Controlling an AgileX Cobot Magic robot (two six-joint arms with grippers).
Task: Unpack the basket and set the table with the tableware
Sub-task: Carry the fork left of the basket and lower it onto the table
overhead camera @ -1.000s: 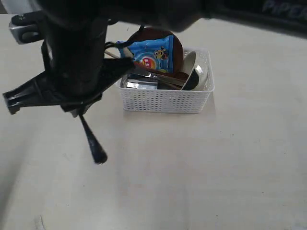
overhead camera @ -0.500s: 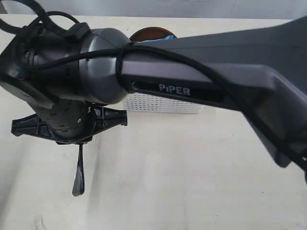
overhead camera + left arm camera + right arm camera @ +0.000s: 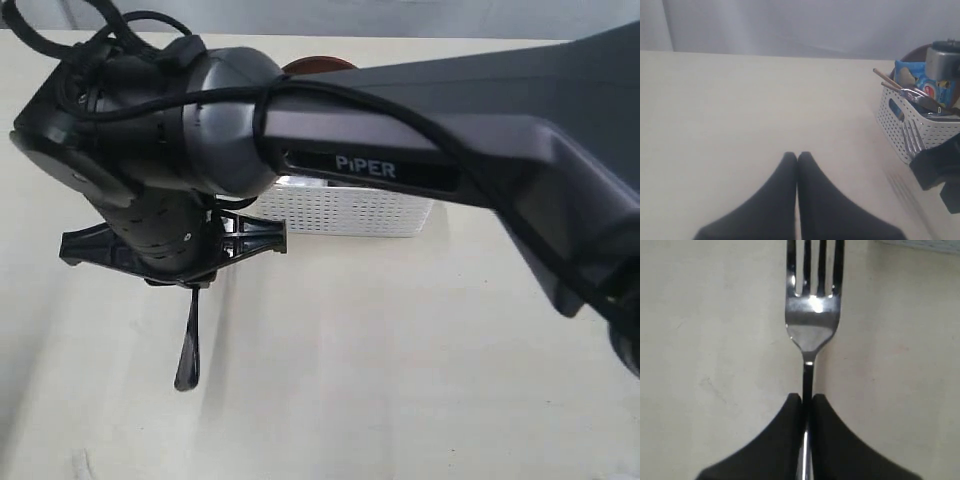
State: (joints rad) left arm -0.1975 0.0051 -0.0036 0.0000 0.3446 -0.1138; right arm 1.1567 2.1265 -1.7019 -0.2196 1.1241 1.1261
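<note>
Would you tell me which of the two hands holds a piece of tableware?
The right hand, pinching the fork by its handle; the left hand is shut empty.

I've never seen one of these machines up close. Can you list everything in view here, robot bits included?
table: one, pale beige, under everything
basket: one, white lattice, on the table, partly hidden behind the arm
plate: one, brown, its rim showing at the basket's far side
snack bag: one, blue, in the basket
chopsticks: two, wooden, poking out over the basket's rim
fork: one, shiny steel, hanging from the right claw beside the basket
right arm: one, dark grey, reaching across the basket
right claw: one, black, shut on the fork
left claw: one, black, shut, empty, over bare table
</note>
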